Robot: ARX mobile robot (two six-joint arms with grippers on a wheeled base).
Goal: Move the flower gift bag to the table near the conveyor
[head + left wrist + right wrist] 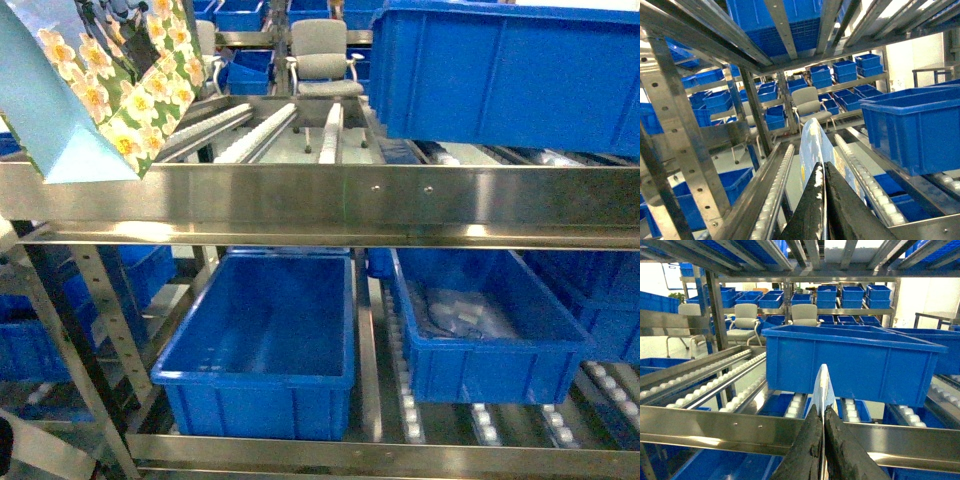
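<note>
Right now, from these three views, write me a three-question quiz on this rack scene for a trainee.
1. True or false: the gift bag lies inside one of the lower crates.
2. Multiple choice: what is the left end effector shut on? A. a crate rim. B. the bag's edge. C. a steel rail.
3. Fill in the blank: in the head view, the grey seat standing beyond the rollers is an office ____.

Key: 1 false, as the bag is held up at the top left, above the steel rail. 2 B. 3 chair.
</note>
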